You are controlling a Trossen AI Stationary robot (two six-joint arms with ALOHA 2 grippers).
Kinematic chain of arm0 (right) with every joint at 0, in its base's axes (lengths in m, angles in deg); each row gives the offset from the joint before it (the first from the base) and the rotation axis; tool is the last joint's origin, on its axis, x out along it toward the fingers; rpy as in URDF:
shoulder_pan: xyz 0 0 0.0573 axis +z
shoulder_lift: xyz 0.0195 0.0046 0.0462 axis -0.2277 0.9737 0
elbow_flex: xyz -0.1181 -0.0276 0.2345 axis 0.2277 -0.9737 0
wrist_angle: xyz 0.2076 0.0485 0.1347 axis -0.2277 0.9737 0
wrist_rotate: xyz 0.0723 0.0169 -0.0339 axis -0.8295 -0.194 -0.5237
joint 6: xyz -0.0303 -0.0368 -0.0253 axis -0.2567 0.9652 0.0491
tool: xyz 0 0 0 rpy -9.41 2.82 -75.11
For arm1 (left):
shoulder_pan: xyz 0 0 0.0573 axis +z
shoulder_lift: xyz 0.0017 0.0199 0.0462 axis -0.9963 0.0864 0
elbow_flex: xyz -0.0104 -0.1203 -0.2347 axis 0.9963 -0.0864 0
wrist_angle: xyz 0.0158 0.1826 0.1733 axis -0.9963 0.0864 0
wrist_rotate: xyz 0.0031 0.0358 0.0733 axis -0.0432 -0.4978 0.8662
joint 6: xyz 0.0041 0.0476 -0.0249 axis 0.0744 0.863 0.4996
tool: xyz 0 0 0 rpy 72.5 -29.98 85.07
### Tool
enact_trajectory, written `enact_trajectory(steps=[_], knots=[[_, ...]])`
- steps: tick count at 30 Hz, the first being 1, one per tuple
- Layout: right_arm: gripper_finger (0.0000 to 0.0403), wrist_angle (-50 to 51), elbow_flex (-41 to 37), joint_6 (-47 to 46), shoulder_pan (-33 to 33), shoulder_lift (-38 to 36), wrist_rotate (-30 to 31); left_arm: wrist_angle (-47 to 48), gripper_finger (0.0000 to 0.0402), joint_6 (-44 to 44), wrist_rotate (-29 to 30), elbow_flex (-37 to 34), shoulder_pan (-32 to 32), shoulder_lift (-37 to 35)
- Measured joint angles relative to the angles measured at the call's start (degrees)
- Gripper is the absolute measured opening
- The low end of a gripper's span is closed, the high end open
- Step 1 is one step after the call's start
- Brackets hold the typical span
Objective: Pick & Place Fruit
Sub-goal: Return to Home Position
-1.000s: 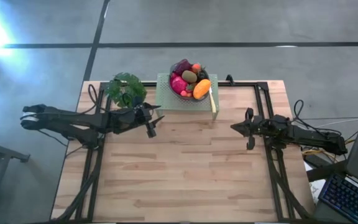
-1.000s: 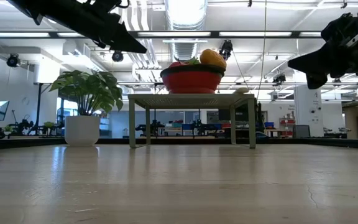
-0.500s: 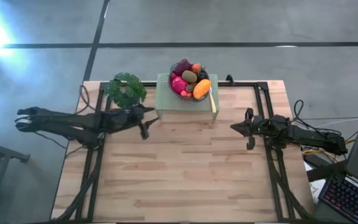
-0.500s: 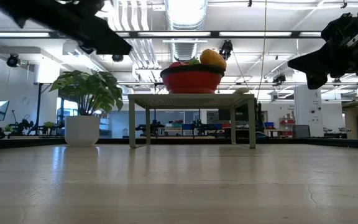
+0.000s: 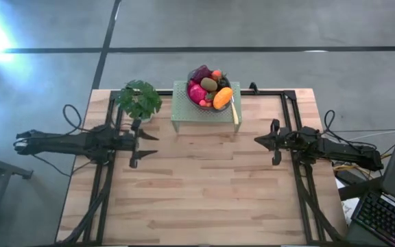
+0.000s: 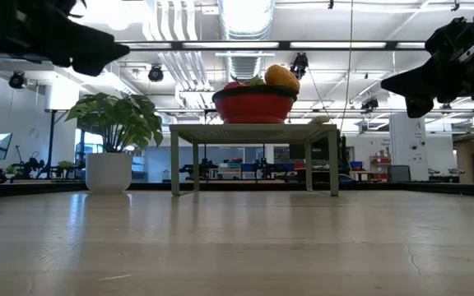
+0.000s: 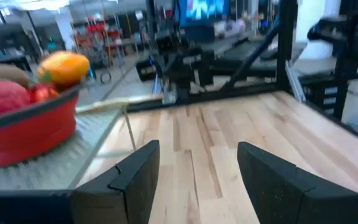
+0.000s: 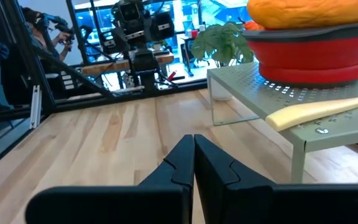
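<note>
Both grippers carry nothing: my left gripper (image 7: 197, 152) is about half open over the left part of the table (image 5: 204, 199), just on the near side of the potted plant (image 5: 140, 99); my right gripper (image 8: 194, 142) has its fingers pressed together and hangs over the right part, near the shelf's (image 5: 184, 110) right end. All the fruit (image 5: 210, 87) I can see sits heaped in the red bowl (image 6: 253, 107) on the shelf at the far middle of the table, so I judge placing done and only parking left. Main risk is the pile: it stands above the rim, and the orange piece (image 5: 222, 98) rides high on the right side, so any knock to the shelf or bowl could roll it out. The yellow knife (image 8: 316, 112) lies along the shelf's right edge on my right arm's side, so a careless swing there could flick it off. On the left the plant leaves are closest to me and a wide sweep toward the far side would clip them; a loop of cable (image 5: 70, 113) by that arm could also snag. Nothing stands on the near half of the table, so I'd keep both arms low on speed and route through there.
</note>
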Motion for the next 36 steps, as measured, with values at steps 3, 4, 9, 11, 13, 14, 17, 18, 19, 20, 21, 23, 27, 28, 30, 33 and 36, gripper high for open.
enact_trajectory(steps=[3, 4, 9, 11, 13, 14, 17, 18, 19, 20, 21, 23, 27, 28, 30, 33, 36], knots=[[0.0009, 0.0, 0.0, 0.0, 0.0, 0.0, 0.0, -1.1, 0.0222, 0.2, 0.0, -1.6, 0.0, -4.0], [0.0009, 0.0, 0.0, 0.0, 0.0, 0.0, 0.0, -1.3, 0.0222, 0.2, 0.0, -2.0, 0.0, -5.1], [0.0009, 0.0, 0.0, 0.0, 0.0, 0.0, 0.0, -1.6, 0.0222, -0.6, -0.1, -3.7, 0.0, -9.7], [0.0009, 0.0, 0.0, 0.0, 0.0, 0.0, 0.0, -1.8, 0.0222, -0.6, -0.1, -4.4, 0.0, -11.2], [0.0009, 0.0, 0.0, 0.0, 0.0, 0.0, 0.0, -0.7, 0.0222, -0.7, -0.1, -5.7, 0.0, -12.6], [0.0009, 0.0, 0.0, 0.0, 0.0, 0.0, 0.0, -0.7, 0.0222, -0.7, -0.2, -6.3, 0.0, -13.4], [0.0009, 0.0, 0.0, 0.0, 0.0, 0.0, 0.0, -0.6, 0.0222, -1.0, -0.5, -8.1, 0.0, -15.7], [0.0009, 0.0, 0.0, 0.0, 0.0, -0.1, 0.0, -0.8, 0.0222, -1.0, -0.5, -8.7, 0.0, -16.3], [0.0009, 0.0, 0.0, 0.0, 0.0, -0.1, 0.0, -0.6, 0.0222, -1.0, -0.6, -9.5, 0.0, -17.0], [0.0009, 0.0, 0.0, 0.0, 0.0, -0.1, 0.0, 0.1, 0.0222, -1.0, -0.6, -10.5, 0.0, -17.9], [0.0008, 0.0, 0.0, 0.0, 0.0, -0.1, 0.0, 0.3, 0.0222, -0.9, -0.6, -11.5, 0.0, -18.5], [0.0008, 0.0, 0.0, 0.0, 0.0, -0.1, 0.0, 0.8, 0.0222, 0.5, -0.6, -12.6, 0.0, -19.3], [0.0008, 0.0, 0.0, 0.0, 0.0, -0.1, 0.0, 7.9, 0.0222, 0.8, -0.6, -12.5, 0.0, -19.4], [0.0008, 0.0, 0.0, 0.0, 0.0, -0.1, 0.0, 8.4, 0.0222, 0.5, -0.5, -12.5, 0.0, -19.4], [0.0008, 0.0, 0.0, 0.0, 0.0, -0.1, 0.0, 8.8, 0.0222, 0.5, -0.2, -12.4, 0.0, -19.0], [0.0008, 0.0, 0.0, 0.0, 0.0, -0.1, 0.0, 8.9, 0.0222, 0.4, -0.2, -12.4, 0.0, -18.5], [0.0008, 0.0, 0.0, 0.0, 0.0, -0.1, 0.0, 8.9, 0.0222, 0.4, -0.2, -12.4, 0.0, -18.3]])
